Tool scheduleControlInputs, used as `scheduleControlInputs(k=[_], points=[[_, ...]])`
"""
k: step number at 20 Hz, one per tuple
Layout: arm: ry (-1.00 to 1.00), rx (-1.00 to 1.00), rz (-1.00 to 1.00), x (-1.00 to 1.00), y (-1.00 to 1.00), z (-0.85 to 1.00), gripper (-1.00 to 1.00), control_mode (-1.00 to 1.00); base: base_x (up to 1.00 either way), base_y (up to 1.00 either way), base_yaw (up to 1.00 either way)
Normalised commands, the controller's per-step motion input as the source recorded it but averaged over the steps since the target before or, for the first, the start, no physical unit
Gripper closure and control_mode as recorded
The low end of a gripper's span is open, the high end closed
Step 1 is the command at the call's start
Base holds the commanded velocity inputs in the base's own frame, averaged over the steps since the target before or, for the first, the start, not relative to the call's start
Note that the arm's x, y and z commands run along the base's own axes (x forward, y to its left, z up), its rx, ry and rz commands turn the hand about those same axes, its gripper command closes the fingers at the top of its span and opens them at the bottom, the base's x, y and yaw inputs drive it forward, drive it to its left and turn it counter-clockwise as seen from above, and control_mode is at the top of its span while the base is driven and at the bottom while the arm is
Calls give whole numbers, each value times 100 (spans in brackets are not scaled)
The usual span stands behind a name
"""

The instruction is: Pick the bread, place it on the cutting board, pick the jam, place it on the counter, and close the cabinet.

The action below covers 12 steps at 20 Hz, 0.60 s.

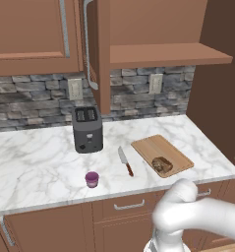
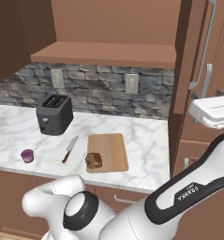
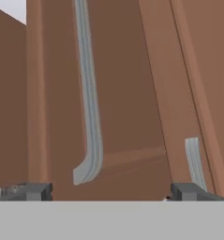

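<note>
The bread (image 1: 161, 164) (image 2: 93, 160) lies on the near end of the cutting board (image 1: 161, 147) (image 2: 111, 145). The purple jam (image 1: 92, 178) (image 2: 27, 155) stands on the counter (image 1: 35, 157) (image 2: 146, 140) near its front edge. Two cabinet doors stand open, swung out over the counter. My gripper (image 3: 108, 192) is open and holds nothing. It faces one door's brown panel and its long silver handle (image 3: 88, 93) close up. My white hand (image 2: 212, 111) hangs just right of that door.
A dark toaster (image 1: 87, 129) (image 2: 54, 114) stands against the stone backsplash. A knife (image 1: 125, 161) (image 2: 70, 149) lies between jam and board. The bare wooden shelf (image 1: 163, 54) sits behind the open doors. A second, shorter handle (image 3: 194, 161) shows at right.
</note>
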Motion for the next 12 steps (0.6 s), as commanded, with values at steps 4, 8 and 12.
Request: scheduleControlInputs(k=[4, 8, 12], points=[[-2, 0, 10, 15, -10, 0, -100, -100, 0, 0, 0], [-4, 0, 10, 5, -6, 0, -100, -100, 0, 0, 0], [-4, 0, 9, 6, -5, 0, -100, -100, 0, 0, 0]])
